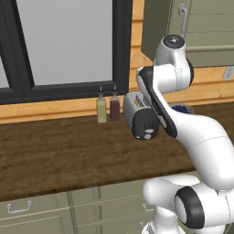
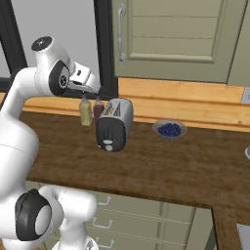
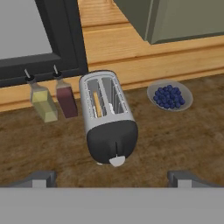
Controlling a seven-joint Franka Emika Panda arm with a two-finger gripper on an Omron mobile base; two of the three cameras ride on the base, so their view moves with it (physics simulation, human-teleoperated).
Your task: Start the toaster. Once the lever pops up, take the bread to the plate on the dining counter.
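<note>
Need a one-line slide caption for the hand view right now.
Open tool above the toaster, bread in one slot, two bottles and a blueberry bowl beside it.

toaster [image 1: 142,119]: set on the wooden counter [image 1: 68,155], black end panel turned toward the camera, partly covered by the arm [image 1: 183,123] | yellow bottle [image 1: 101,109] and dark red bottle [image 1: 114,107]: stood side by side just left of the toaster, below the window [image 1: 64,45] | blue item [image 1: 182,109]: glimpsed behind the arm
</note>
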